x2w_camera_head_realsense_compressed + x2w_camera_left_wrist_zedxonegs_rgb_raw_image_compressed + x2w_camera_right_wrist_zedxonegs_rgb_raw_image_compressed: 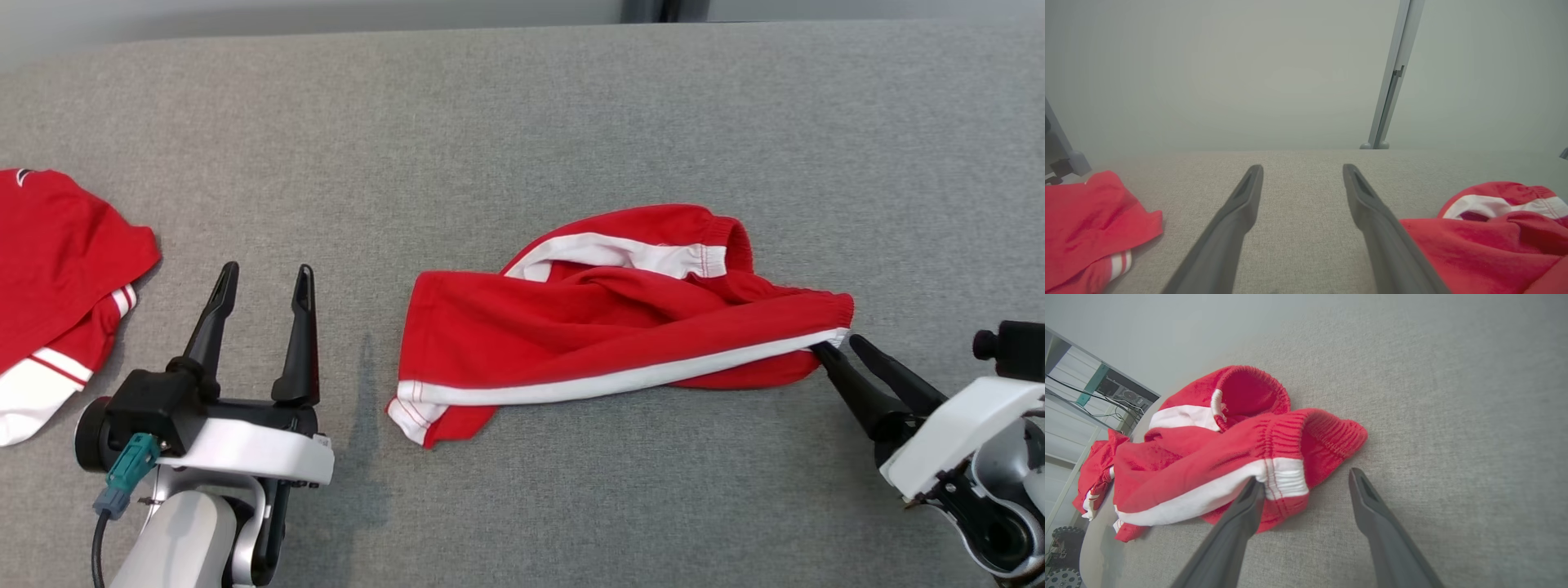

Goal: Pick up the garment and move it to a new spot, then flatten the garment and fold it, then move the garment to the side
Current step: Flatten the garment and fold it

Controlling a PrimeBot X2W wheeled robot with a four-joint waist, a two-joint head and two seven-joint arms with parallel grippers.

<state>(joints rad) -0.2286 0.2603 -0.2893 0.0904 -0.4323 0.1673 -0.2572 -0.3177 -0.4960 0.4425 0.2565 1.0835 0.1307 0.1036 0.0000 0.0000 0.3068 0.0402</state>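
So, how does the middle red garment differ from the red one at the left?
The middle garment lies bunched, waistband showing; the left garment is cut off by the picture's edge. The open right gripper is at the middle garment's waistband; the open left gripper stands apart from the left garment. Both are red with white stripes.

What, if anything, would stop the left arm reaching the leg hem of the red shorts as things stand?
Probably nothing. The left gripper, fingers open and empty, has only bare table between it and the shorts.
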